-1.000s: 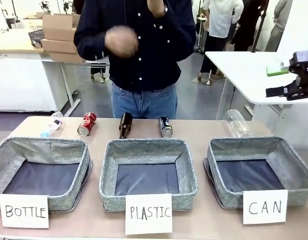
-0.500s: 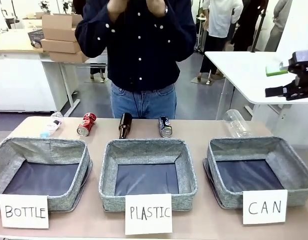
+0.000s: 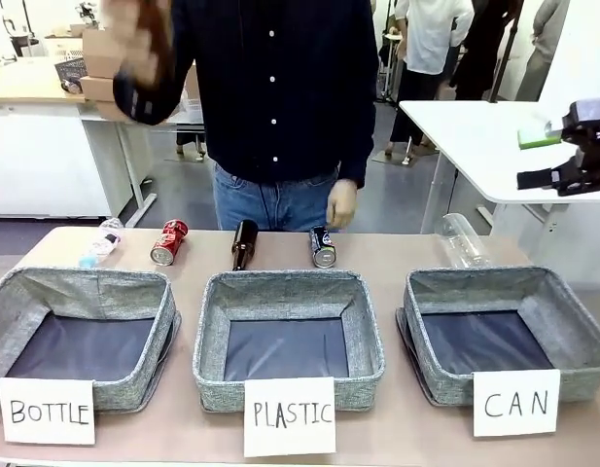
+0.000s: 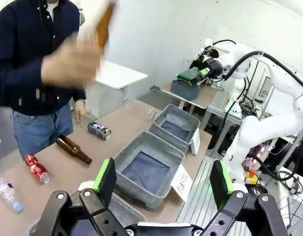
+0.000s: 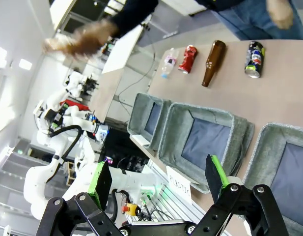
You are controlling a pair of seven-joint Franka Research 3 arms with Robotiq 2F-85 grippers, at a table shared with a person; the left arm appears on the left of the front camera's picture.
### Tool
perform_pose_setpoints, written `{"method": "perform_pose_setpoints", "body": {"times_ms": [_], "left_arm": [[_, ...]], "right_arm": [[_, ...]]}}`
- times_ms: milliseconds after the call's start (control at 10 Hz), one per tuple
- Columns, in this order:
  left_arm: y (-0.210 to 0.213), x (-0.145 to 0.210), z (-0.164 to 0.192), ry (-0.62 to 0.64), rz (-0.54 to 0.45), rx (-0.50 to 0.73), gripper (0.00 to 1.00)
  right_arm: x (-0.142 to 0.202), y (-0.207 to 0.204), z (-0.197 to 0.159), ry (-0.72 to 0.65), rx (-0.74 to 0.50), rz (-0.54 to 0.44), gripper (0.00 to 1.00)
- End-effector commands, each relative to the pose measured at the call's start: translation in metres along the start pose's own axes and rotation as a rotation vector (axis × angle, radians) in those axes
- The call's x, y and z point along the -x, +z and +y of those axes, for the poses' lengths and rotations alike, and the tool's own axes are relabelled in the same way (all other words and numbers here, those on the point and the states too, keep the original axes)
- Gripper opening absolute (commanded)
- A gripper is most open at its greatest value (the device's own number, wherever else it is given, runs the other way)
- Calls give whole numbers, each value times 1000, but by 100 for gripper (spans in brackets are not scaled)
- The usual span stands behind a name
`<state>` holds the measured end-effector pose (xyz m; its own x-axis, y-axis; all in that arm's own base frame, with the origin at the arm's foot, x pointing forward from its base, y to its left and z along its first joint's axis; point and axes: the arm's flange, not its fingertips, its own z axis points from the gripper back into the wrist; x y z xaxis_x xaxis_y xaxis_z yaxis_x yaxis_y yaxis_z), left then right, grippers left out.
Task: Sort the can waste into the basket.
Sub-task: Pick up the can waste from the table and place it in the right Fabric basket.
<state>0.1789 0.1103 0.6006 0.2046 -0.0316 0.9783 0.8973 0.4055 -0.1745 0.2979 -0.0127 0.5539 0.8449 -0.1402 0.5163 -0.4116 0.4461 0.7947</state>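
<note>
While both arms hang back from the table (image 3: 397, 248), the can waste lies on its far strip, outside every basket. The red can (image 3: 169, 242) lies on its side behind the basket signed BOTTLE (image 3: 81, 282). The dark can (image 3: 323, 247) lies on its side behind the right rear corner of the basket signed PLASTIC (image 3: 288, 282). A brown glass bottle (image 3: 244, 243) lies between the two cans, apart from both. One clear plastic bottle (image 3: 100, 241) lies left of the red can, and another (image 3: 460, 238) lies behind the basket signed CAN (image 3: 504, 277). That basket stands at the robot's right end of the row, its dark lining bare, well apart from both cans.

Left gripper (image 4: 163, 181): jaws wide apart, nothing between the green pads, high above the near side of the table. Right gripper (image 5: 157, 181): jaws likewise spread, nothing held, raised off to the right.

The person stands at the far side. One hand (image 3: 341, 204) hangs just above the dark can without touching it. The other hand (image 3: 134, 39) is raised and blurred.
</note>
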Motion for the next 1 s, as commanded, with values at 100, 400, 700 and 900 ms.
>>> {"method": "perform_pose_setpoints", "body": {"times_ms": [100,400,700,900], "left_arm": [[1,-2,1,-24,-22,13,100],[1,-2,1,-24,-22,13,100],[1,-2,1,-24,-22,13,100],[1,-2,1,-24,-22,13,100]], "right_arm": [[-3,-2,0,26,-26,-14,100],[-3,-2,0,26,-26,-14,100],[-3,-2,0,26,-26,-14,100],[-3,-2,0,26,-26,-14,100]]}}
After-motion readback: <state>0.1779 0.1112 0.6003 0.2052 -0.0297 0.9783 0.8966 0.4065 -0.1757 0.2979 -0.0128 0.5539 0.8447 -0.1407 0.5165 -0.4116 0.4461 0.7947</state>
